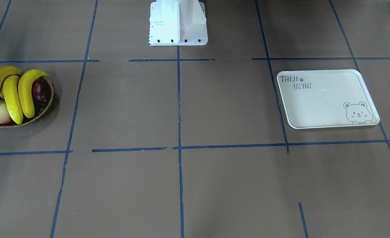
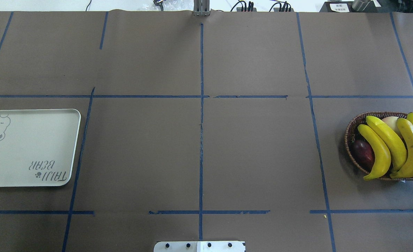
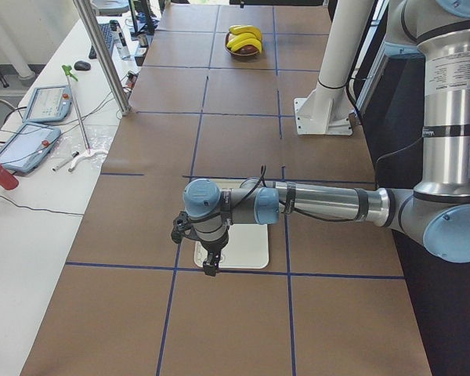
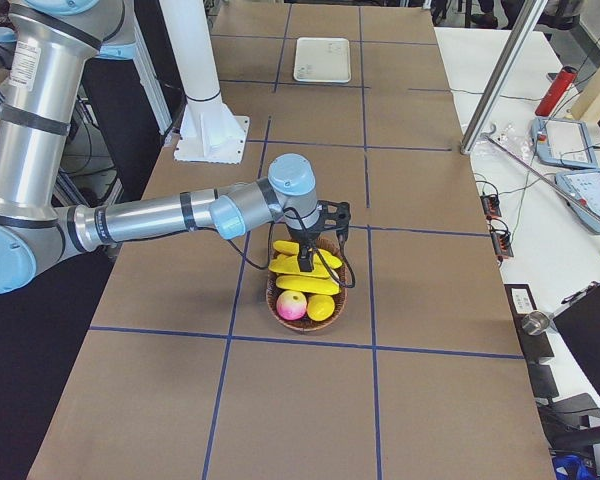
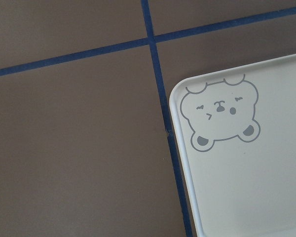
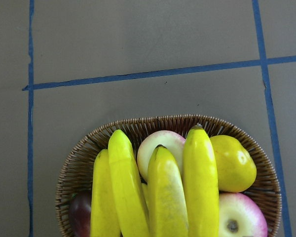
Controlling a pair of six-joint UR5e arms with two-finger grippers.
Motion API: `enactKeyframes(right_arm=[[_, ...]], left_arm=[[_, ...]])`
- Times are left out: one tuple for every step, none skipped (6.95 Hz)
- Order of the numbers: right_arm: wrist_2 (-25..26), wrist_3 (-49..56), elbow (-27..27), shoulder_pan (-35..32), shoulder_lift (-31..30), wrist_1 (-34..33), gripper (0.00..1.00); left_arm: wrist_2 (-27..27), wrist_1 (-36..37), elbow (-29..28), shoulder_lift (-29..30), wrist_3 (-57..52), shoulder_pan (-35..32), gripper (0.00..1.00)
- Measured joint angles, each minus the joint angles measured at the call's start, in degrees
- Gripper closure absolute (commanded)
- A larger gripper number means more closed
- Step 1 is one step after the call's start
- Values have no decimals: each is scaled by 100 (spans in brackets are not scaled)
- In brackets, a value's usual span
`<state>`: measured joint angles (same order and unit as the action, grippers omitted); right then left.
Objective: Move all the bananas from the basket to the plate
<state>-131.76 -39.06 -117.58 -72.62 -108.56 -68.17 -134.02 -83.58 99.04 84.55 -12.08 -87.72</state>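
Lying side by side in the basket (image 6: pixel 158 120), at the bench's right end about midway between its front and back edges, the bananas (image 6: pixel 165 197) rest on top of the other fruit: a yellow pear (image 6: pixel 234 163), two pale pink apples (image 6: pixel 237 217) and a dark red fruit (image 2: pixel 363 154). Four bananas show in the right wrist view, and the tips seen there stay inside the braided rim. Their skins look smooth and glossy, so they probably handle as light, stiff and rather slippery things that could roll or squirt out of a shallow pinch. The safest hold seems to be across the thick middle of whichever banana lies highest, with the jaws closing on its narrow width rather than near a tapering end.

The right gripper (image 4: pixel 306 262) hangs above the basket and touches nothing that can be made out. It shows only in the side view, and it is wide open. The left gripper (image 3: pixel 211 262) hangs over the plate (image 1: pixel 324 99), which sits bare at the bench's left end, and this gripper is wide open too.
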Motion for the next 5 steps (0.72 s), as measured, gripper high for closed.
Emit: enactKeyframes(right_arm=[[287, -632, -1, 401, -198, 538, 0], [600, -1088, 2, 835, -339, 877, 1], [862, -1299, 29, 1204, -435, 1017, 3], [989, -1377, 98, 1417, -490, 1059, 5], [1036, -1406, 196, 1523, -509, 1067, 6]], left_arm=[[-1, 0, 8, 0, -2, 0, 0], [-1, 0, 17, 0, -2, 0, 0], [-2, 0, 26, 0, -1, 0, 0], [0, 0, 23, 9, -2, 0, 0], [4, 0, 14, 19, -4, 0, 0]])
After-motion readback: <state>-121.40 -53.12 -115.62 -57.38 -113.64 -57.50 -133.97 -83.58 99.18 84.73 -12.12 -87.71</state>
